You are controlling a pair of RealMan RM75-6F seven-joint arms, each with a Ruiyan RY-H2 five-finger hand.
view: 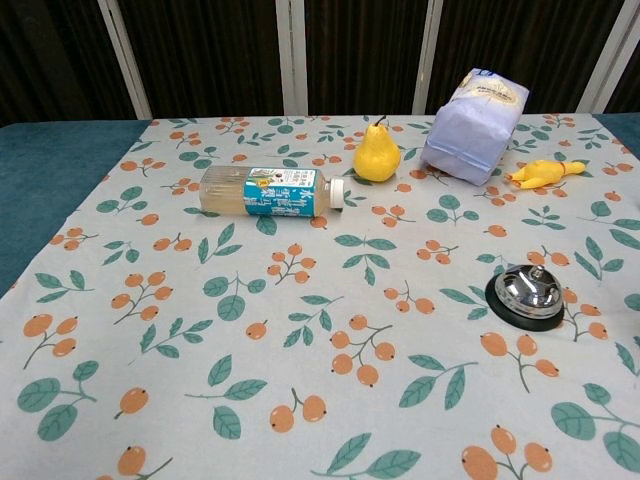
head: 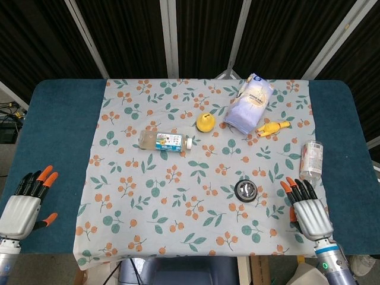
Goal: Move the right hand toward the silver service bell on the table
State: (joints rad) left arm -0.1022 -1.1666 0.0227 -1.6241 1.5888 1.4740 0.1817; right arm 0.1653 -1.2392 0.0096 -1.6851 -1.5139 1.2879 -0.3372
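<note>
The silver service bell (head: 246,190) on its black base stands on the floral cloth, right of centre; the chest view shows the bell (view: 527,291) right of centre too. My right hand (head: 309,209) hovers open, fingers spread and pointing away, just right of the bell and slightly nearer the front edge, not touching it. My left hand (head: 27,202) is open over the blue table at the far left. Neither hand appears in the chest view.
A lying drink bottle (head: 164,141), a yellow pear (head: 205,122), a pale blue bag (head: 249,102) and a yellow rubber chicken (head: 272,128) lie further back. A small clear bottle (head: 312,159) lies at the cloth's right edge, behind my right hand.
</note>
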